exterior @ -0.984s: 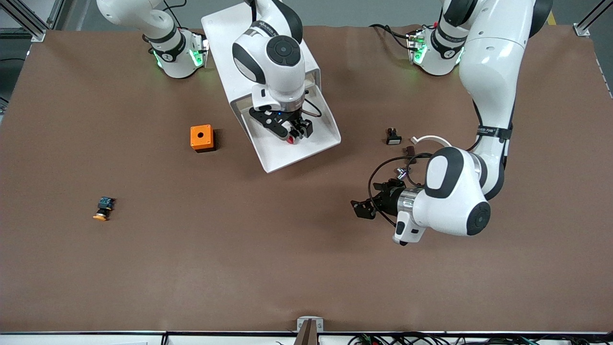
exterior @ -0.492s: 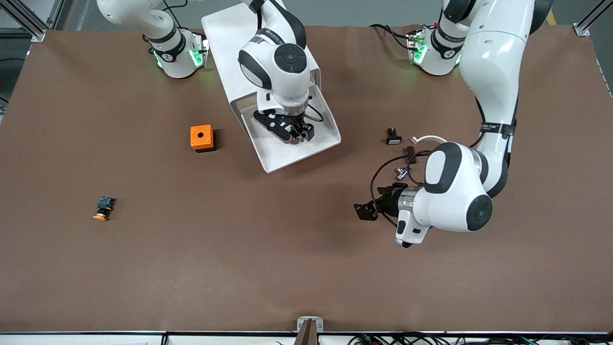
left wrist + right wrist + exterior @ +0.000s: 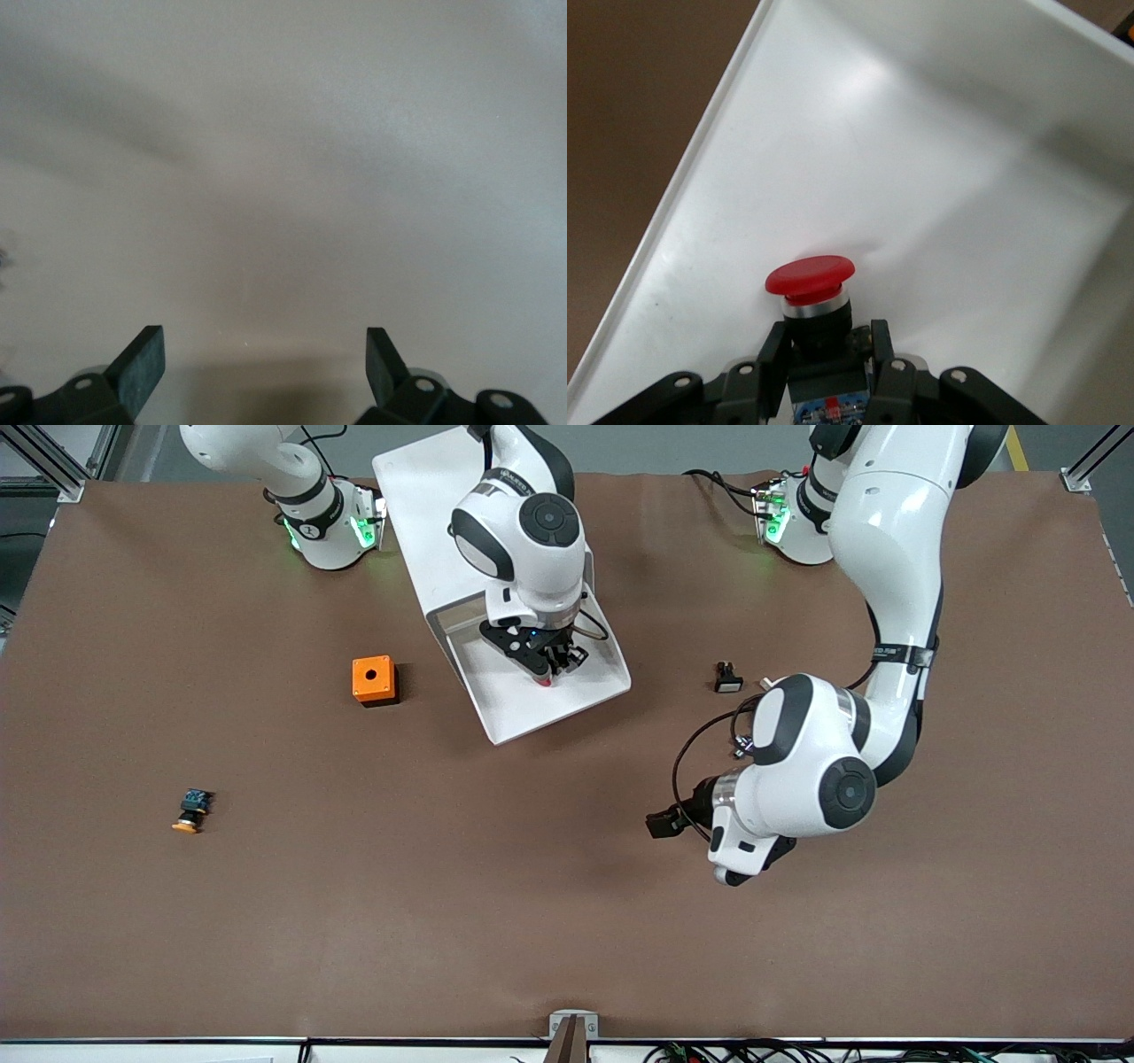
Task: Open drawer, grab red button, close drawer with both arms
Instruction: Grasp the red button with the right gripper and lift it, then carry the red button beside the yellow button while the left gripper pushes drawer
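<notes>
The drawer stands pulled out of the white cabinet, its white tray showing. Inside it lies the button, with a round red cap, a black body and a bluish rear end. My right gripper reaches down into the tray and is shut on the button's black body, one finger on each side. My left gripper hovers high over bare table toward the left arm's end, nearer the front camera than the drawer. It is open with nothing between its fingers.
An orange box with a hole sits beside the drawer toward the right arm's end. A button with a yellow-orange cap lies nearer the front camera at that end. A small black part lies beside the left arm's elbow.
My right gripper has lowered into the tray and its fingers have shut on the red button. The left arm has swung its wrist a little, with its gripper still open.
</notes>
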You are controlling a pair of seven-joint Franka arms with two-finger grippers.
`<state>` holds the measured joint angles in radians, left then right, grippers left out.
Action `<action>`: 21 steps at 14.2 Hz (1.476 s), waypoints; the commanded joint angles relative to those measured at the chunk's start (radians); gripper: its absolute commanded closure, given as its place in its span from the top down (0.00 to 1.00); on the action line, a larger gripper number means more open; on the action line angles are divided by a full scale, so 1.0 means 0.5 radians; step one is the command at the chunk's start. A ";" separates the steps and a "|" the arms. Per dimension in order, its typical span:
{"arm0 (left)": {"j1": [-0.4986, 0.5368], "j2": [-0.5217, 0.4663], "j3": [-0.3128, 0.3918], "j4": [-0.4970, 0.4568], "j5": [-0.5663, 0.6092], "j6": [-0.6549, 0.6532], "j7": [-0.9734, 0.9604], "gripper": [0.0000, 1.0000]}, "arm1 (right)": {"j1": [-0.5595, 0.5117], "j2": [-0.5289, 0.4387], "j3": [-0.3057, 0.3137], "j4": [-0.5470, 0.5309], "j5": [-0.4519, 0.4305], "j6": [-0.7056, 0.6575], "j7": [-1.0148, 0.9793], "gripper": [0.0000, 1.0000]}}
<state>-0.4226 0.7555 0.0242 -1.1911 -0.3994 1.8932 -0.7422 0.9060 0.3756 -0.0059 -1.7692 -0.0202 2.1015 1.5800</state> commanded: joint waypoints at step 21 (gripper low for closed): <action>-0.505 -0.072 -0.015 -0.106 0.526 0.073 -0.386 1.00 | -1.394 -0.184 -0.034 0.075 0.007 -0.390 -2.128 0.00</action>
<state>-0.6650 0.7424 0.0166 -1.2117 -0.1184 1.9174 -0.8959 0.2636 0.3172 -0.0436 -1.6616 -0.0191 1.8682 0.5853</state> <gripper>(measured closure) 0.000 0.590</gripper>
